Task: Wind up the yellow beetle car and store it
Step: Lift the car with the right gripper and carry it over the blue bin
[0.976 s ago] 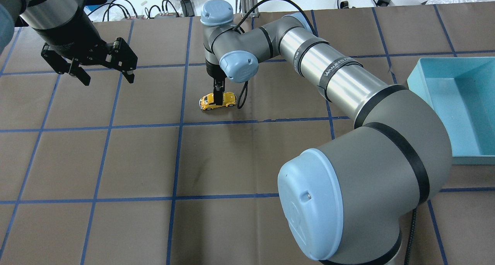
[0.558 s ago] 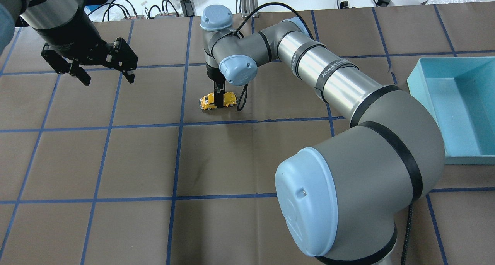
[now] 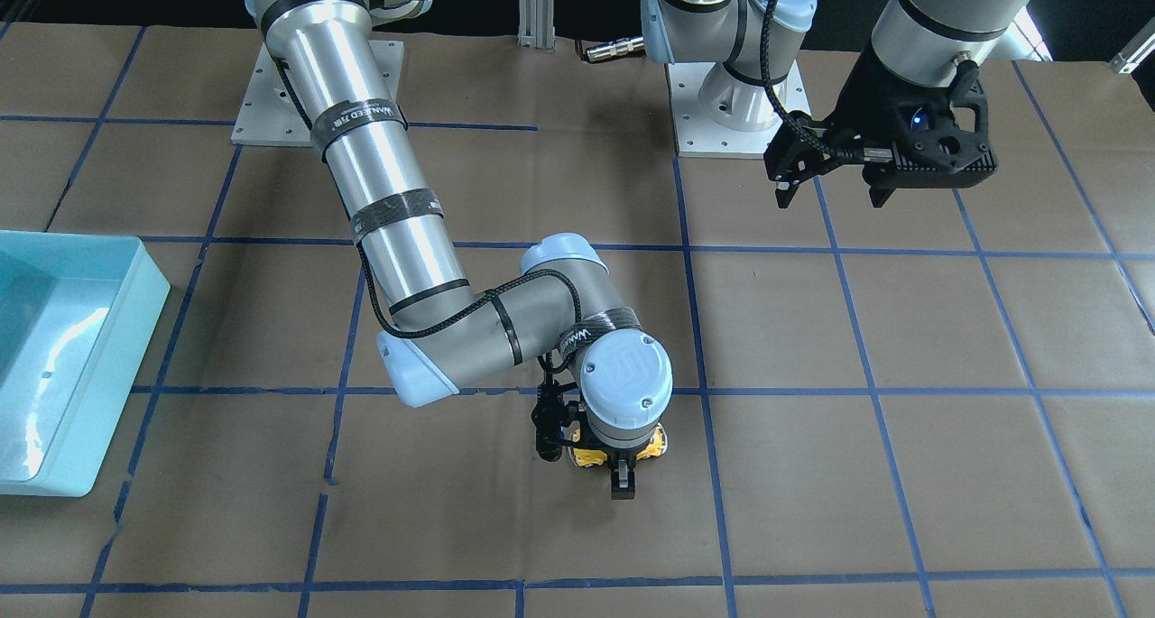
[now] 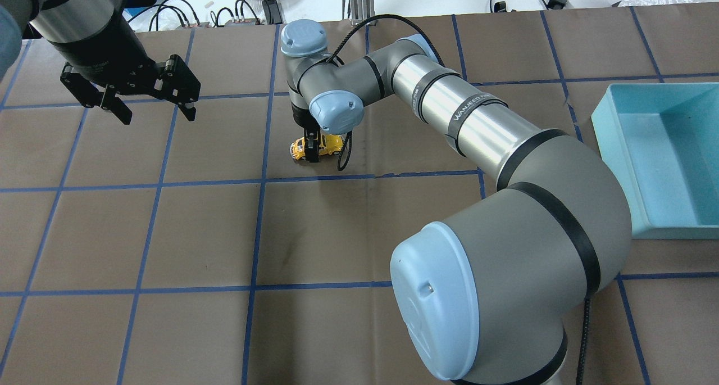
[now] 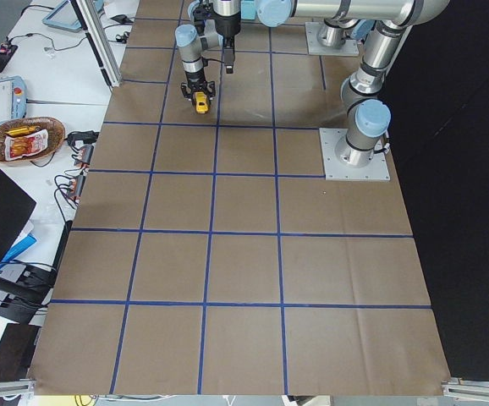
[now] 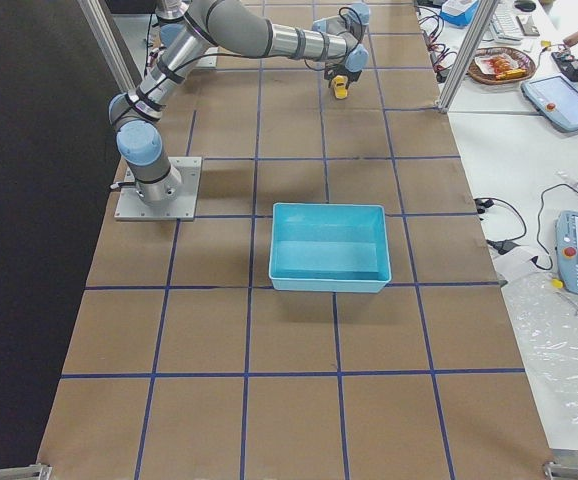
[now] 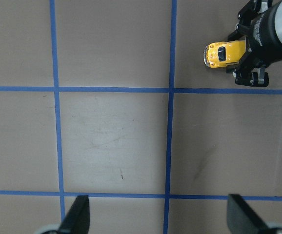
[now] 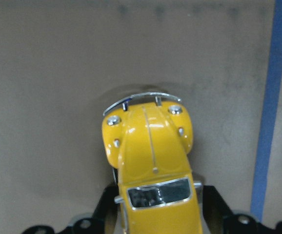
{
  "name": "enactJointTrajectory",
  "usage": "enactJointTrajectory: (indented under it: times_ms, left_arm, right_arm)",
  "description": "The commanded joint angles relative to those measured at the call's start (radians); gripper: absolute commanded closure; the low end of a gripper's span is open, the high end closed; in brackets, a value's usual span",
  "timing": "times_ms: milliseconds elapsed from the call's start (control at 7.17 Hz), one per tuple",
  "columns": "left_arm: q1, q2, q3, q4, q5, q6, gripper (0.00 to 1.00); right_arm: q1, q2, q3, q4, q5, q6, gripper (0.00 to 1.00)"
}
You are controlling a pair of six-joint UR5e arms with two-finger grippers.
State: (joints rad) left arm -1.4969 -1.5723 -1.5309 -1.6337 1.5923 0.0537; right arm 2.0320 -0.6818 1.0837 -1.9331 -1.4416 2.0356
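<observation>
The yellow beetle car (image 4: 328, 144) stands on its wheels on the brown table, also seen in the front view (image 3: 586, 456) and the left wrist view (image 7: 223, 52). My right gripper (image 4: 312, 149) reaches straight down over it. In the right wrist view its fingers (image 8: 107, 209) are closing in on both sides of the cabin of the car (image 8: 151, 156), whose bonnet points away. My left gripper (image 4: 151, 108) hangs open and empty above the table, well to the left of the car; it shows in the front view (image 3: 830, 192) too.
A light blue bin (image 4: 609, 143) stands on the table, empty inside; it also shows in the front view (image 3: 149, 280) and the right exterior view (image 6: 329, 208). My right arm's elbow (image 4: 505, 295) looms over the near right of the table. Blue tape lines grid the table.
My right wrist has shifted a little left and lower over the car. The car stands in the same spot. My left arm has not moved.
</observation>
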Motion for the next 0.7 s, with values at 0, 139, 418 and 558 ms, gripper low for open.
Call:
enactJointTrajectory:
  times_ms: [0, 139, 418, 558]
  left_arm:
    - [0.000, 0.000, 0.000, 0.000, 0.000, 0.000, 0.00]
    - [-0.002, 0.000, 0.000, 0.000, 0.001, 0.000, 0.00]
    - [-0.003, 0.000, 0.000, 0.000, 0.000, -0.002, 0.00]
    - [-0.003, 0.000, 0.000, 0.000, 0.000, -0.002, 0.00]
  right_arm:
    - [0.002, -0.004, -0.001, 0.000, 0.001, 0.000, 0.73]
    - [0.002, -0.007, -0.002, -0.001, 0.001, 0.000, 0.85]
    - [0.001, -0.044, 0.002, 0.002, 0.000, -0.058, 0.89]
    - [-0.001, -0.080, 0.013, 0.012, -0.005, -0.140, 0.89]
